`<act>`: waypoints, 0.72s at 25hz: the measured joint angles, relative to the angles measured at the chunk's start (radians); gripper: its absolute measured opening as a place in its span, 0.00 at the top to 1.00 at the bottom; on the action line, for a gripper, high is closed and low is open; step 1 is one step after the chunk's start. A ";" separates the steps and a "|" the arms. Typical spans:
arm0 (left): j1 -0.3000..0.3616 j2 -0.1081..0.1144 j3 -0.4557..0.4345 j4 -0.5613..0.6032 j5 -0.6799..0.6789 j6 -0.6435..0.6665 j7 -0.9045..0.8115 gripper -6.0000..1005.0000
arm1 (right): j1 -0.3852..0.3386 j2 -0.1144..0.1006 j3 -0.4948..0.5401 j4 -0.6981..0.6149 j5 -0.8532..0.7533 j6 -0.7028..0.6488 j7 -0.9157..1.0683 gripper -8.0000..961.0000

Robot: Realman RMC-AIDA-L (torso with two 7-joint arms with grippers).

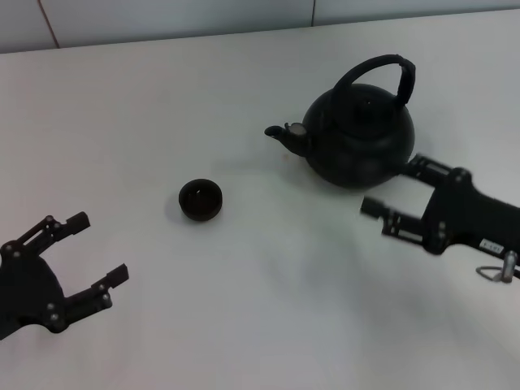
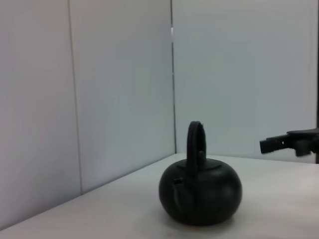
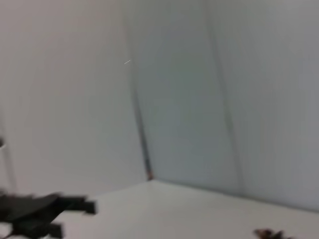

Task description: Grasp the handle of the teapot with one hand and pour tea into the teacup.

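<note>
Matte black teapot (image 1: 359, 138) stands upright, arched handle (image 1: 382, 71) up, spout toward the teacup (image 1: 200, 200). I see right gripper (image 1: 390, 195) spread beside it, left gripper (image 1: 91, 253) released, well apart.

Left gripper (image 1: 93, 248) low at the near left, right gripper (image 1: 393, 189) at the right, both jaws spread.

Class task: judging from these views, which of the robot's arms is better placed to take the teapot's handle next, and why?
Probably the right. The right gripper is open beside the teapot, just below its handle. The left gripper, also open, sits far off, beyond the teacup.
</note>
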 joint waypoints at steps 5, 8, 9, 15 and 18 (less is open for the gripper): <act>-0.018 0.005 0.017 0.001 0.007 0.000 -0.012 0.14 | 0.028 -0.006 -0.060 -0.084 -0.102 -0.024 0.041 0.24; -0.023 0.007 0.021 0.002 0.008 0.000 -0.019 0.14 | 0.044 -0.011 -0.072 -0.131 -0.157 -0.041 0.076 0.24; -0.028 0.009 0.028 0.004 0.008 0.000 -0.025 0.14 | 0.049 -0.013 -0.077 -0.171 -0.183 -0.061 0.104 0.24; -0.074 0.041 0.166 0.012 0.008 0.008 -0.111 0.14 | 0.049 -0.012 -0.080 -0.253 -0.228 -0.096 0.155 0.24; -0.088 0.046 0.175 0.015 0.009 0.017 -0.124 0.14 | 0.049 -0.011 -0.081 -0.262 -0.241 -0.100 0.157 0.24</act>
